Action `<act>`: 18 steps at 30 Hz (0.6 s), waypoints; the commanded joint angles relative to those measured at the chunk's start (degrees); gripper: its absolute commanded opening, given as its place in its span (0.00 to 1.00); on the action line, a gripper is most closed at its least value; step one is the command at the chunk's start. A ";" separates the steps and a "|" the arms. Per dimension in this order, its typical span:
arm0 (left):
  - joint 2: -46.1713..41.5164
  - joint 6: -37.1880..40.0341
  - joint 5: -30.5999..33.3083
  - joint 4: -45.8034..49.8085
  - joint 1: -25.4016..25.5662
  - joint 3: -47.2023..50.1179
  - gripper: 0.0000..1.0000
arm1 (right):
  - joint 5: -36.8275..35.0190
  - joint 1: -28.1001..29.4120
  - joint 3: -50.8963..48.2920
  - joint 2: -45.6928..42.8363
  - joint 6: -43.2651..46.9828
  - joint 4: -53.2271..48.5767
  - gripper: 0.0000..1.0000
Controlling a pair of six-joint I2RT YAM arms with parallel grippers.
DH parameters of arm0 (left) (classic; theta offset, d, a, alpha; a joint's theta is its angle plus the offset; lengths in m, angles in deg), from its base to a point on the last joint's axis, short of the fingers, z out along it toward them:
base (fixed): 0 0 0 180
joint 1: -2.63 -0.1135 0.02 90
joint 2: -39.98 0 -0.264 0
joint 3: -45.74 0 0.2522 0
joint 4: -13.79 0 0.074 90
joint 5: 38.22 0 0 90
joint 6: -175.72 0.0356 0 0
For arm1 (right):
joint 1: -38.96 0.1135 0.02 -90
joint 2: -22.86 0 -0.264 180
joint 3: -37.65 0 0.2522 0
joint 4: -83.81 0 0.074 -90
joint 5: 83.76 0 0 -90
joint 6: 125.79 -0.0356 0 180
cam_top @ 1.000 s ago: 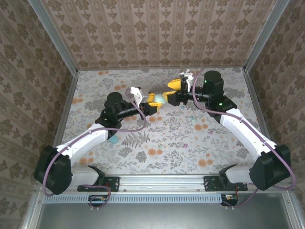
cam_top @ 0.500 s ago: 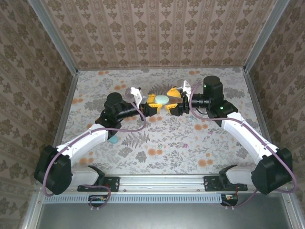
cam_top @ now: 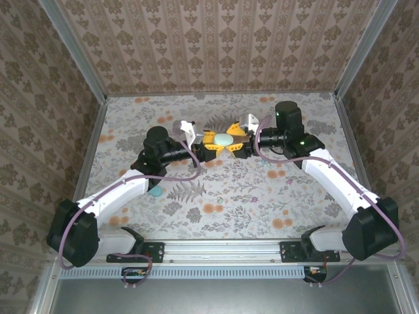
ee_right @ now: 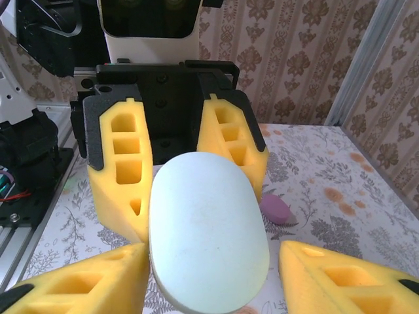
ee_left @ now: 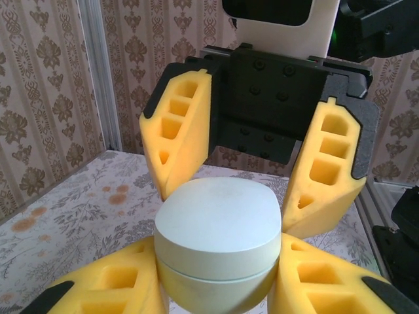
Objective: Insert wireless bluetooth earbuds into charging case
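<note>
A pale mint charging case with its lid closed hangs above the middle back of the table. My left gripper is shut on its lower half, the yellow fingers pressing both sides of the case. My right gripper faces it from the opposite side. Its jaws straddle the case's lid end. One right finger sits at the case's edge, and a gap shows at the other finger. I cannot make out the earbuds.
A small purple oval piece lies on the floral table behind the case. A teal blob rests beside the left forearm. Patterned walls and metal corner posts close in the back and sides.
The right gripper swung down from the back until its jaws straddle the case, narrowing as it came. The left gripper has held the case still.
</note>
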 commanded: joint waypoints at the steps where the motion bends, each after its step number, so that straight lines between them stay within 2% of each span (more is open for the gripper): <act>1: -1.09 1.53 -1.71 0.84 0.29 -1.97 0.35 | 2.54 -0.24 2.50 0.90 1.08 -1.33 0.54; 18: -2.25 2.35 -1.05 1.49 0.29 -1.70 0.35 | 1.03 -0.22 3.67 1.62 3.18 -5.60 0.53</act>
